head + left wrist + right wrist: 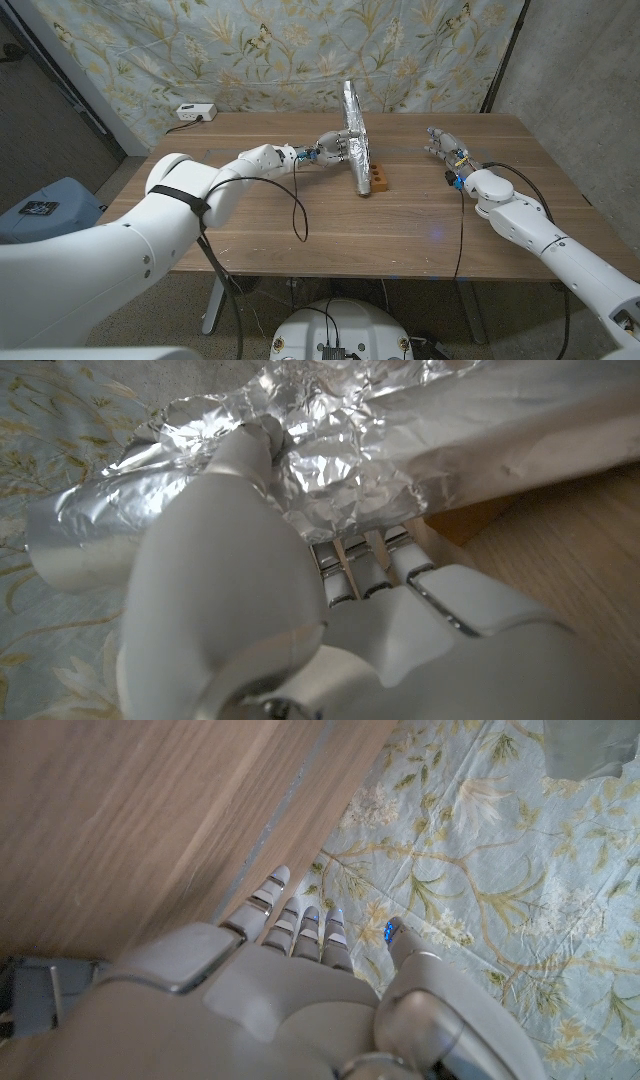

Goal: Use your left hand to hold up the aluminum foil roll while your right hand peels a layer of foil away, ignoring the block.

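The holding step is in hand: the left hand [330, 143], just left of frame centre in the head view, grips the aluminum foil roll [355, 135] at mid-height and keeps it standing near upright on the wooden table [250, 215], its top leaning slightly toward the upper left. In the left wrist view the fingers [345, 565] wrap around the crinkled foil [400, 450] with the thumb pressed on the near side; the grasp appears firm. The orange block [378, 181] lies at the foot of the roll, just right of it at frame centre, and is to be left alone. The right hand [445, 150], in the right-centre of the head view, holds nothing; its fingers are extended and apart, well clear of the roll, as the right wrist view [290, 935] confirms. Peeling is judged not yet begun. The next move calls for the right hand to travel left across the table to the roll, locate a loose foil edge, pinch it and draw it away while the left hand resists rotation. No containers are visible
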You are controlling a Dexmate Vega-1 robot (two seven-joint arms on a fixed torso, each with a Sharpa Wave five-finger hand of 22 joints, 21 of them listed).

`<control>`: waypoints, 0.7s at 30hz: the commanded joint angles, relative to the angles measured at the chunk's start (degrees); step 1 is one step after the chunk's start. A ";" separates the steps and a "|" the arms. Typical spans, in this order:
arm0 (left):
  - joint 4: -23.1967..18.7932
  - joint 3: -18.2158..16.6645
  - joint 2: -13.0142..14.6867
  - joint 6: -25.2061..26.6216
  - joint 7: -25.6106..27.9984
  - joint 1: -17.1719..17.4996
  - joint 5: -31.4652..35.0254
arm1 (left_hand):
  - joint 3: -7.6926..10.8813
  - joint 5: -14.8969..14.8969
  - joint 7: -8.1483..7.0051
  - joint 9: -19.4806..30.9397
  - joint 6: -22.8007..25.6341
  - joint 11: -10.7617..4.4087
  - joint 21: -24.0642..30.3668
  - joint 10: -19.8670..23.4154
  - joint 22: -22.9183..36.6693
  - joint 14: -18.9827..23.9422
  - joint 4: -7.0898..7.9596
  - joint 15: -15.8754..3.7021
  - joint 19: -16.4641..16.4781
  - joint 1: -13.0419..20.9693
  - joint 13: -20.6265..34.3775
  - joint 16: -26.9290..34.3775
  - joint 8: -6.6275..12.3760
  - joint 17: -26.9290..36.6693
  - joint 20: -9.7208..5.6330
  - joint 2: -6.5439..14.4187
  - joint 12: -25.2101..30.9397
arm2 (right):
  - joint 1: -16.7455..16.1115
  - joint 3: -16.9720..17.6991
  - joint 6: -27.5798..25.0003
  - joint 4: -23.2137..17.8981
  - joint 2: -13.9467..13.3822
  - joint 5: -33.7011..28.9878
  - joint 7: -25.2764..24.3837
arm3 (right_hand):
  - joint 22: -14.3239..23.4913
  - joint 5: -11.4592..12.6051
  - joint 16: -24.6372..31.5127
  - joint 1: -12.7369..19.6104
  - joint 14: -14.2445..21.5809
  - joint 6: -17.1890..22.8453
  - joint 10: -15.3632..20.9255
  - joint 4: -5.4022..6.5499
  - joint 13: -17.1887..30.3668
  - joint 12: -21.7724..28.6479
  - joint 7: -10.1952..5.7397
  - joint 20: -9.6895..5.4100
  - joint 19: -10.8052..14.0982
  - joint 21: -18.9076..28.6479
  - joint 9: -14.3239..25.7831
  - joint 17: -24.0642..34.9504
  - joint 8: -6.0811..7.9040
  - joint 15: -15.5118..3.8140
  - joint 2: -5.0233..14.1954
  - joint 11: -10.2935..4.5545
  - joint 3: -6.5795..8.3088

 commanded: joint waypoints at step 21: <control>0.14 -8.25 -2.80 10.68 -0.40 2.06 -1.26 | 1.26 1.69 2.48 0.58 8.60 -0.84 1.47 16.43 0.40 6.70 0.69 -2.18 0.50 -3.29 6.25 2.65 5.26 0.29 -0.36 3.30 -0.14 | -2.88 0.24 -5.34 -7.84 -3.13 -0.34 -1.53 | 0.16 0.20 0.42 0.97 -0.48 0.52 -0.48 -0.53 0.09 0.19 0.49 -2.95 -0.32 0.24 0.23 -0.08 0.22 -0.96 0.69 0.08 0.10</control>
